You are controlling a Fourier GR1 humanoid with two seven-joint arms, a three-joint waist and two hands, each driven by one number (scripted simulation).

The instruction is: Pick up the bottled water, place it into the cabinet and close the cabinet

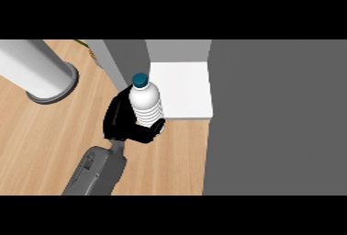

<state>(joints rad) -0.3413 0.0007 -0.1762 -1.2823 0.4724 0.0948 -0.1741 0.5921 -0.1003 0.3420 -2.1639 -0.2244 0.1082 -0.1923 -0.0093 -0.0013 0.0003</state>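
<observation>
Water bottle point(146, 103) stands upright mid-frame at the cabinet's point(183, 87) white shelf edge, the hand's point(125, 121) fingers curled around it.

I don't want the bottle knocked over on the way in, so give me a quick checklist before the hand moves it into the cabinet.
1. Grasp: the hand has fingers and thumb curled round the lower part of the bottled water: ok.
2. Bottle attitude: roughly upright, teal cap on top: ok.
3. Cabinet open: white cabinet floor shows beside the bottle: ok.
4. Landing spot: the visible white floor carries nothing: ok.
5. Door position: the large grey panel at the right may be the door: cannot tell.
6. Other hand: not in view: cannot tell.
</observation>
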